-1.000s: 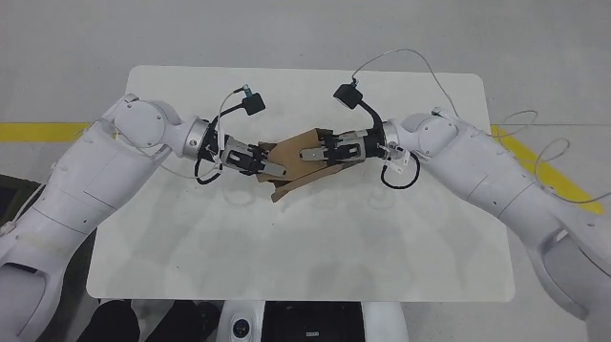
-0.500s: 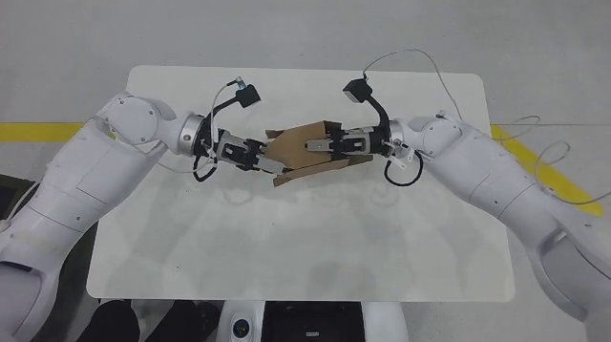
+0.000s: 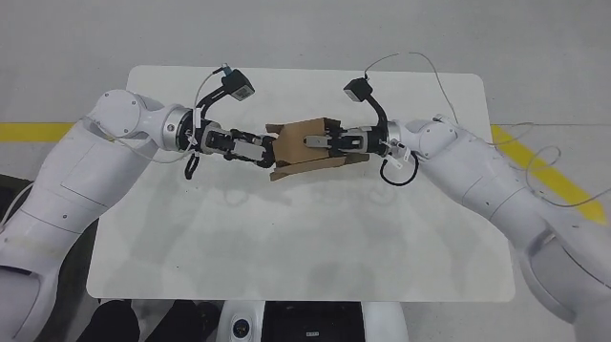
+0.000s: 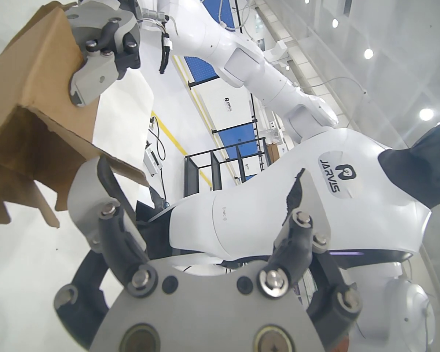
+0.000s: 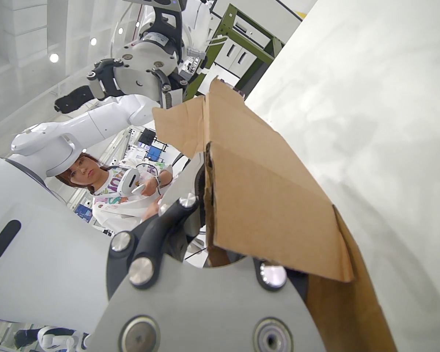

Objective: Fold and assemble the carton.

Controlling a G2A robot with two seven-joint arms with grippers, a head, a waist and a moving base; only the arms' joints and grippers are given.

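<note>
Currently the step in hand appears to be squaring the carton [image 3: 305, 143], positioned between both tools over the middle of the worktop [image 3: 382, 237]. The right tool [image 3: 323, 139] is clamped on a side panel. The left tool [image 3: 265, 151] is spread wide, one finger against a loose end flap [image 4: 47, 170]. The next move likely calls for folding that flap inward. The open end shows bare cardboard, no contents.

Brown cardboard carton [image 3: 304, 148]: partly folded, end flaps loose, over middle of table [image 3: 305, 237].
</note>
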